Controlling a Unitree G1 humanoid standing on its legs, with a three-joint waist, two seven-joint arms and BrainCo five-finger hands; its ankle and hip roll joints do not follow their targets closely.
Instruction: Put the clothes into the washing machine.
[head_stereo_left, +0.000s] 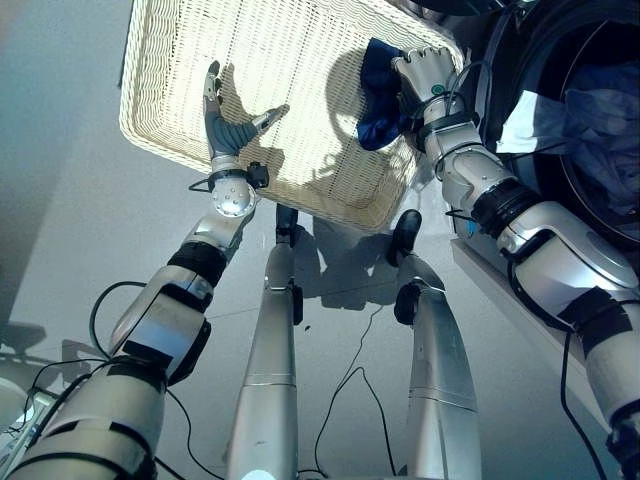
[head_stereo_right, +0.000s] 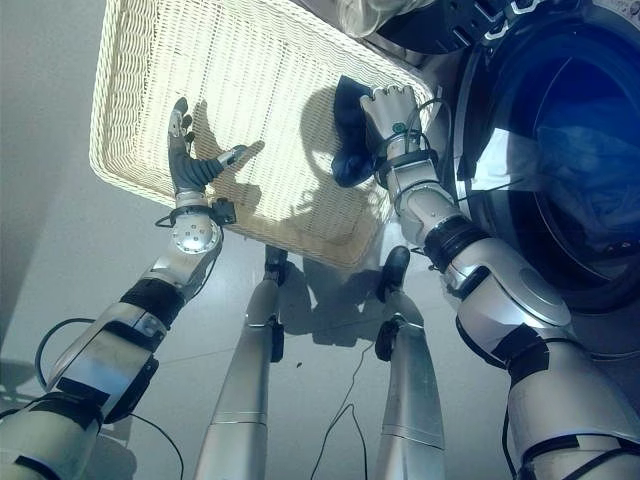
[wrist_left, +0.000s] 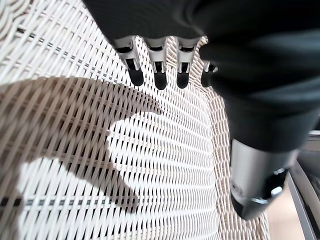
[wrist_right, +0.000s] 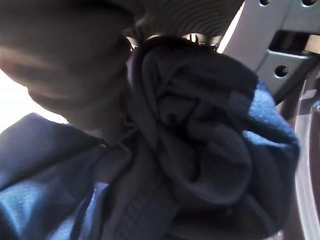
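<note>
Right hand (head_stereo_left: 425, 68): fingers clenched on a dark blue garment (head_stereo_left: 380, 100), bunched beneath the palm at the wicker basket's (head_stereo_left: 180, 60) corner beside the washing machine (head_stereo_left: 600, 60).
Left hand (head_stereo_left: 225, 125): fingers spread, hovering over the basket's bare weave.

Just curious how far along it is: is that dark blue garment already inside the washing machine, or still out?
Still out. The dark blue garment is bunched in the right hand over the wicker basket, beside the washing machine.
</note>
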